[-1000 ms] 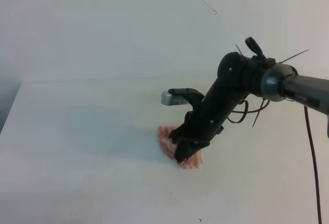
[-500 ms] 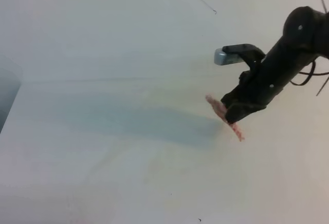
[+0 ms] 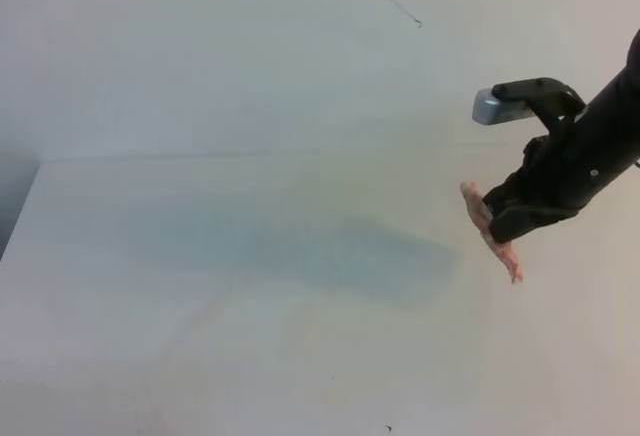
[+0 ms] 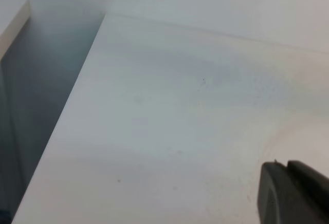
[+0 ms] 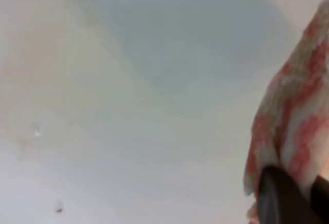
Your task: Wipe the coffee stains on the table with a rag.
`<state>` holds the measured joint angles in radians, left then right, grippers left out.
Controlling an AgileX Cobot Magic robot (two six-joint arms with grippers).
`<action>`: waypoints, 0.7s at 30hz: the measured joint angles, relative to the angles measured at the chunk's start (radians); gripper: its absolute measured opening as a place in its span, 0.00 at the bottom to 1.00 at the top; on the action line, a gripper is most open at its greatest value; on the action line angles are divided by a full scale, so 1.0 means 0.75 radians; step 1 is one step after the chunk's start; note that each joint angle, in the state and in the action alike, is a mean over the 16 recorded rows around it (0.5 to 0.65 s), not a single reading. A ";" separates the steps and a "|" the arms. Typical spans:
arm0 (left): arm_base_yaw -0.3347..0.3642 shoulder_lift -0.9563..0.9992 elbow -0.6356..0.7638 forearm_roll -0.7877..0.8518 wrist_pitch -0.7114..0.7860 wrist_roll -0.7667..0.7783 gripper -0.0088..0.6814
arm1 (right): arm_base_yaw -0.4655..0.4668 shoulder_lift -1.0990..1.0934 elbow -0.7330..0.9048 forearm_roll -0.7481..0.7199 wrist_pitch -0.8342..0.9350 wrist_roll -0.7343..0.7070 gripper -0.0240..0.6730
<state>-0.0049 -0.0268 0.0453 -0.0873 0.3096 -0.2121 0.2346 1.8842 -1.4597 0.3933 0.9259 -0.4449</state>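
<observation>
My right gripper [image 3: 522, 218] hangs above the right side of the white table [image 3: 200, 286], shut on the pink-and-white striped rag [image 3: 488, 228]. The rag is off the surface and droops edge-on from the jaws. Close up in the right wrist view, the rag [image 5: 300, 116] hangs just above the dark fingertips [image 5: 280, 198]. The coffee stains show only as a faint beige tint [image 3: 300, 331] on the tabletop and a pale arc [image 4: 288, 131] in the left wrist view. The left gripper [image 4: 286, 193] shows only as two dark fingertips pressed together with nothing between them, low over the table's left part.
The arm casts a bluish shadow [image 3: 340, 251] across the middle of the table. The table's left edge [image 4: 67, 116] drops off to a dark gap. A plain white wall [image 3: 250, 56] stands behind. Tiny dark specks [image 3: 388, 428] dot the front.
The right gripper has lifted the rag off the table's middle and carried it up and to the right. Its shadow has followed rightward.
</observation>
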 joint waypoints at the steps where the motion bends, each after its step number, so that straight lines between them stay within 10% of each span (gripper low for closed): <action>1: 0.000 0.000 0.000 0.000 0.000 0.000 0.01 | 0.001 -0.003 0.002 -0.002 0.002 -0.001 0.04; 21: 0.000 0.000 0.000 0.000 0.000 0.000 0.01 | 0.009 -0.009 0.003 0.013 0.030 -0.014 0.49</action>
<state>-0.0049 -0.0268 0.0453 -0.0873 0.3096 -0.2121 0.2417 1.8774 -1.4572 0.4030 0.9485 -0.4554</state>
